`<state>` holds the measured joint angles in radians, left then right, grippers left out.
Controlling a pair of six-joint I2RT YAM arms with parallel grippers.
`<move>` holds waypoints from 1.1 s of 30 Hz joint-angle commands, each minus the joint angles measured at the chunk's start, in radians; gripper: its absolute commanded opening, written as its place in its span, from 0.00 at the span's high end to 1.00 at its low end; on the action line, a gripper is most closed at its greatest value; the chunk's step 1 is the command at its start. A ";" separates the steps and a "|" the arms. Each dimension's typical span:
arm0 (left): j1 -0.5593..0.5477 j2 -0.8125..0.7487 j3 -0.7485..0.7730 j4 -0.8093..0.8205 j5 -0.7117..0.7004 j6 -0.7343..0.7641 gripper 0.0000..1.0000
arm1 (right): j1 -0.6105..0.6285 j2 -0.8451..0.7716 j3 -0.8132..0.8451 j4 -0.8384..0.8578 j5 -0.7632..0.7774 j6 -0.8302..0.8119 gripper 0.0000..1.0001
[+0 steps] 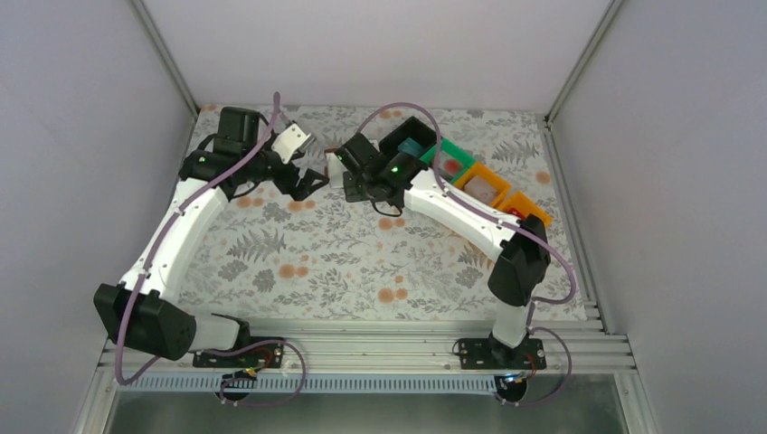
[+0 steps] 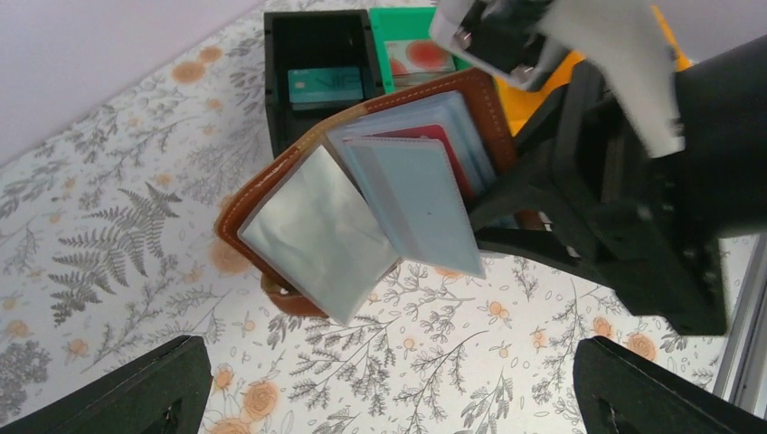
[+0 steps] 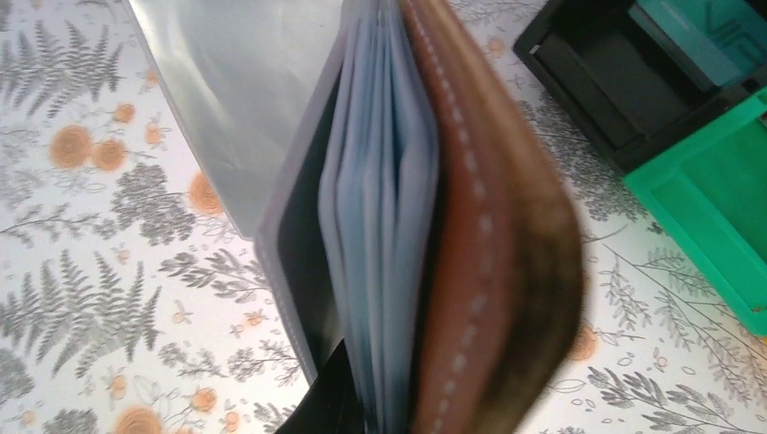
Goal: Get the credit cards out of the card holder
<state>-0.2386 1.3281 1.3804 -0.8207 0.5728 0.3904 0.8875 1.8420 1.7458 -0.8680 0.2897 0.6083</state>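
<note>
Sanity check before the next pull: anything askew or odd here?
The card holder, clamped in the right gripper, gapes open with its clear sleeves fanned crookedly, a red card inside one. Otherwise tidy: a teal card lies flat in the black bin; the left gripper is open, empty.

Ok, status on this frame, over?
Left gripper open, facing the card holder. Right gripper shut on it, fanned open. Red card not yet out. Nothing between.

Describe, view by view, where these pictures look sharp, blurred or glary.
Top external view: even, soft light, all sharp. Left wrist view: card holder sharp, grey sheen on its clear sleeve, white bracket above it smeared. Right wrist view: card holder very close, brown edge blurred.
</note>
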 commanded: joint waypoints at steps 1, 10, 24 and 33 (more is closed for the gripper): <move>-0.006 0.029 -0.035 0.053 -0.004 -0.058 0.00 | 0.024 -0.021 0.071 0.013 -0.062 -0.006 0.96; -0.014 0.043 -0.035 0.071 0.065 -0.108 0.00 | 0.040 -0.053 0.076 0.160 -0.237 -0.011 0.96; -0.006 -0.003 -0.097 0.160 -0.403 -0.018 0.00 | 0.050 -0.121 0.029 0.220 -0.268 -0.016 0.96; 0.210 0.004 -0.053 0.071 -0.157 0.043 0.00 | 0.022 -0.228 -0.067 0.227 -0.257 -0.036 0.96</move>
<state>-0.1791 1.3060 1.3087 -0.7280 0.4934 0.3805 0.9211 1.7725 1.7111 -0.5888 0.0265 0.5938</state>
